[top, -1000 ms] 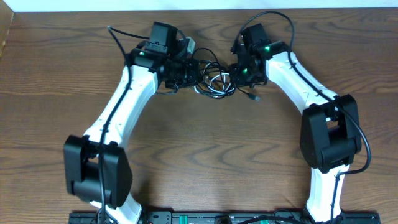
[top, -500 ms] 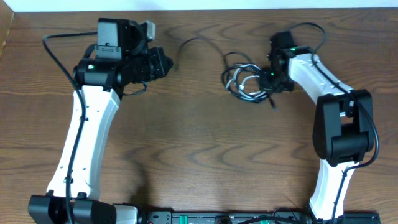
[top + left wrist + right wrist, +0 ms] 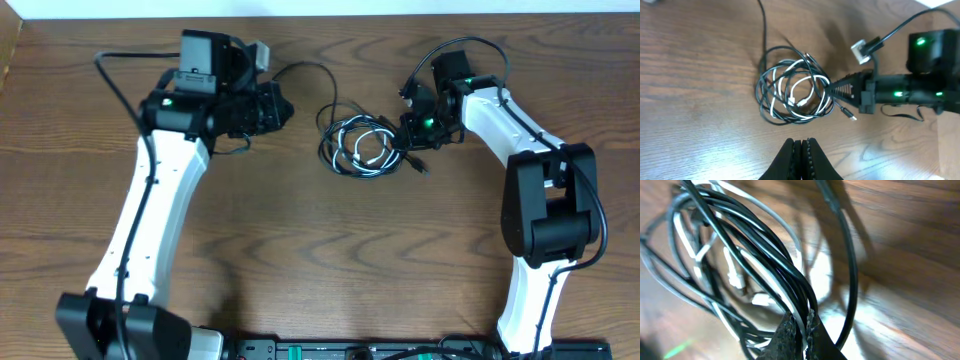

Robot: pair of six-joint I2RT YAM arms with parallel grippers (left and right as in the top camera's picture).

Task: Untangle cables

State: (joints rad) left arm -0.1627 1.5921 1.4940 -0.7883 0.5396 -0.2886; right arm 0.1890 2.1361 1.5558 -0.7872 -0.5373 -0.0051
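Observation:
The cables [image 3: 358, 150] lie as one coiled bundle of thin black and white loops at the table's middle back; it also shows in the left wrist view [image 3: 792, 95]. One loose black strand [image 3: 310, 68] arcs from the bundle toward the left arm. A small plug [image 3: 421, 169] trails off at the bundle's right. My right gripper [image 3: 403, 138] is shut on black and white strands [image 3: 765, 265] at the bundle's right edge, fingertips [image 3: 802, 317] pinching them. My left gripper [image 3: 287, 108] is shut and empty [image 3: 801, 145], a short way left of the bundle.
Bare wooden table [image 3: 330, 250] all round. The table's far edge [image 3: 330, 14] runs just behind both arms. Thicker black cords [image 3: 470, 45] loop off each wrist. The right arm's base [image 3: 451, 349] stands at the front right.
The bundle and my right gripper have shifted left toward the middle. My left arm has swung right, closer to the bundle. The loose black strand now arcs toward the left wrist.

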